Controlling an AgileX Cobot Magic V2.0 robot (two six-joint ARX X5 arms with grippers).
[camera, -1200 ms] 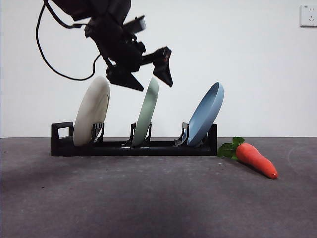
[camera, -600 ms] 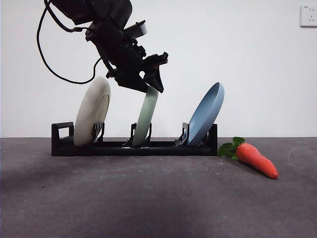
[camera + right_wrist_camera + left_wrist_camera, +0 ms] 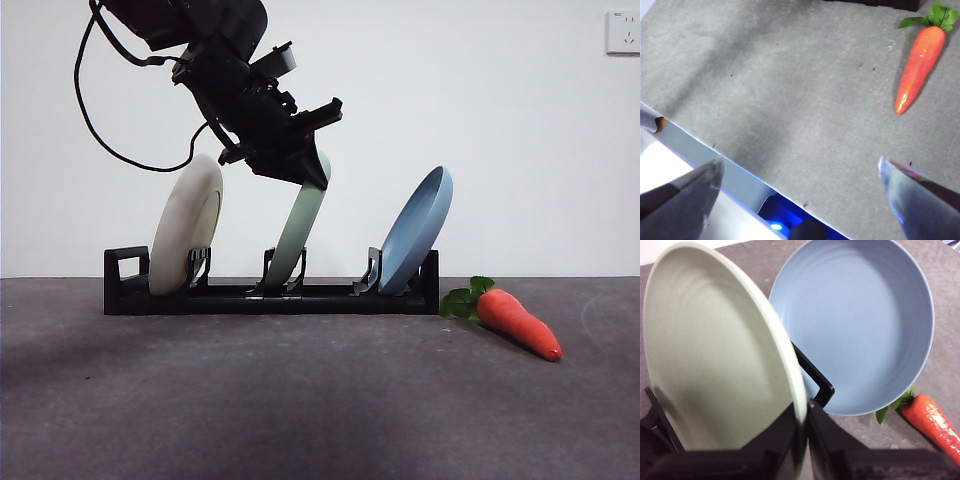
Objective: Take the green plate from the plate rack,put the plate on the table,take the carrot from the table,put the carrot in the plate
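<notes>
Lab bench: bare white wall (image 3: 520, 140), grey table (image 3: 300, 400).

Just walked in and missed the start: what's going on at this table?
The left pincer is shut on the top rim of the pale mint-green round plate, which stands in the long black plate rack between a cream-white plate and a blue plate. The orange toy carrot lies on the dark grey table. The right pincer waits open.

The arm (image 3: 200, 40) is black and bulky, built of angular blocks, with a thin black cable (image 3: 110, 120) looping from it. The left gripper (image 3: 802, 440) has matte black wedge-shaped jaws. The right gripper (image 3: 800, 190) shows tapered jaws, seemingly bluish-grey in blur.
</notes>
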